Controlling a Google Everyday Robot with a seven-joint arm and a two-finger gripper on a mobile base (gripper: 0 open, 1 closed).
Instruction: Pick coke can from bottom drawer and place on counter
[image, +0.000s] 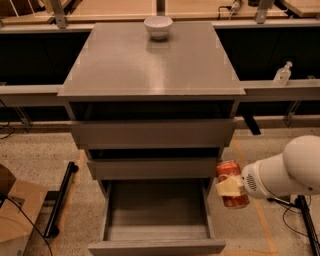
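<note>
The coke can (229, 171) is a red can with a silver top, held upright in my gripper (229, 188), whose pale fingers (226, 187) are shut around its middle. It hangs in the air just right of the cabinet, beside the right edge of the open bottom drawer (156, 215). The drawer is pulled out and its grey inside shows nothing in it. The grey counter (150, 65) is well above the can. My white arm (285, 172) reaches in from the right edge.
A white bowl (158, 27) stands at the back middle of the counter. The two upper drawers (152, 135) stick out slightly. A clear bottle (282, 75) stands on the right ledge. A cardboard box (15, 215) and a black bar (60, 200) lie on the floor left.
</note>
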